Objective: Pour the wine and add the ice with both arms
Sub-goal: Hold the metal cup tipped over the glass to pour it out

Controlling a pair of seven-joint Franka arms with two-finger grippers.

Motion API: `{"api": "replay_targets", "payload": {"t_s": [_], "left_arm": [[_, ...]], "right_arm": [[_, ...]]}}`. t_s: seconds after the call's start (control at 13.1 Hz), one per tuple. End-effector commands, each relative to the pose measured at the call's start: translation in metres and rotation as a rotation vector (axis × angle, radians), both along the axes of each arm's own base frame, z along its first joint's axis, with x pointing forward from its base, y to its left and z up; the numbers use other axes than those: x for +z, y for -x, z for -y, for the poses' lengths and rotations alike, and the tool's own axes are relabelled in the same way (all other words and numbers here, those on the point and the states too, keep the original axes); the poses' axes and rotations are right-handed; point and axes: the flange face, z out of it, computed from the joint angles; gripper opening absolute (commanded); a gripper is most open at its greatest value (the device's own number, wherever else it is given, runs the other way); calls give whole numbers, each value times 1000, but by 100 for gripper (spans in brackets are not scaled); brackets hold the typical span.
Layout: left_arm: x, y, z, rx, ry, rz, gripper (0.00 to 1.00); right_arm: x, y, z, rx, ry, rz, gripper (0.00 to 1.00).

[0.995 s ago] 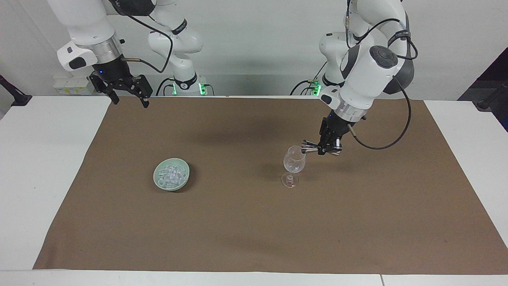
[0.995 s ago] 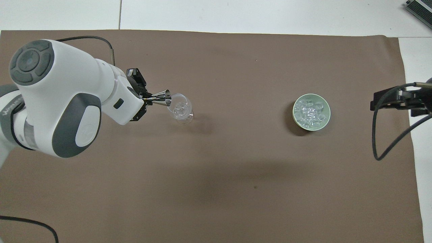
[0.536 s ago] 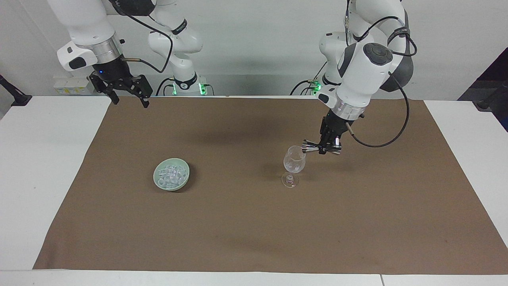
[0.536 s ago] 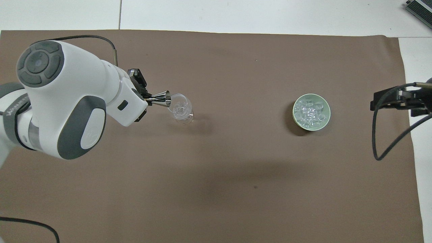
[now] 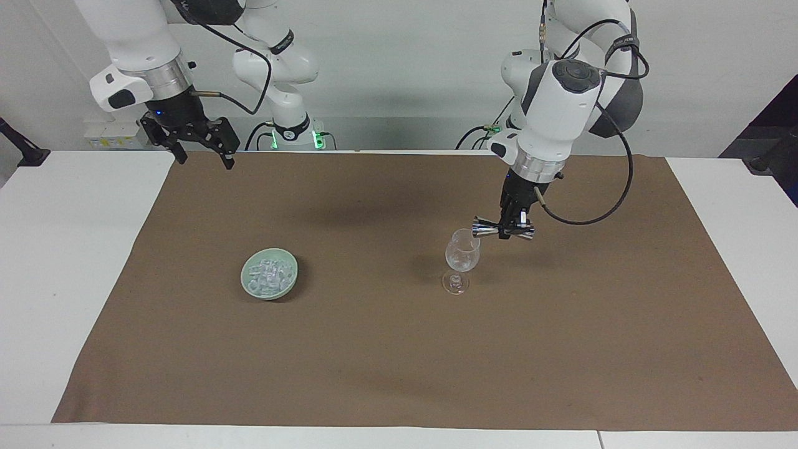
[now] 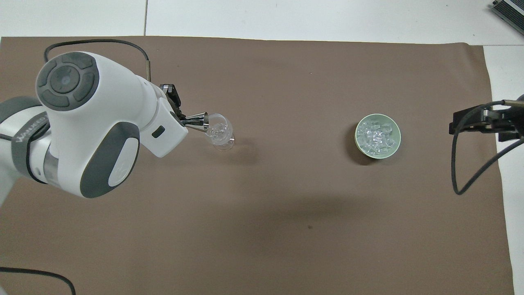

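One camera sits high across the bench [image 5: 37, 262] from the robots and faces them, far enough back to take in the whole brown mat [image 5: 399, 349] and both arm bases. The other hangs high above the robots' end, looking forward and steeply down, closer in. Both share the mat, with the green bowl [image 5: 269, 274] [image 6: 377, 135] as landmark; the glass [image 5: 462, 255] [image 6: 220, 134] stands beside it, toward the left arm's end.

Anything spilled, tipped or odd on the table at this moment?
Nothing stands out. The wine glass stands upright on the brown mat, the ice sits inside its green bowl, and the left tool holds a metal jigger sideways at the glass's rim.
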Motion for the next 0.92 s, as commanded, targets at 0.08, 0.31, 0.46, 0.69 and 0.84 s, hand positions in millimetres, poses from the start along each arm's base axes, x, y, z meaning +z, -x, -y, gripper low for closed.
{"api": "replay_targets", "payload": {"t_s": [0.08, 0.31, 0.46, 0.69, 0.84], "left_arm": [[6, 0, 1, 10, -31, 9, 0], [4, -1, 3, 21, -36, 13, 0], [5, 0, 3, 21, -41, 14, 0], [6, 0, 3, 22, -50, 23, 0], [5, 1, 6, 31, -52, 18, 0]], "right_arm": [[-1, -1, 1, -14, -21, 6, 100], [-1, -1, 1, -14, -21, 6, 100], [-1, -1, 1, -14, -21, 6, 100], [0, -1, 1, -14, -21, 8, 100], [-1, -1, 1, -14, -21, 6, 100]]}}
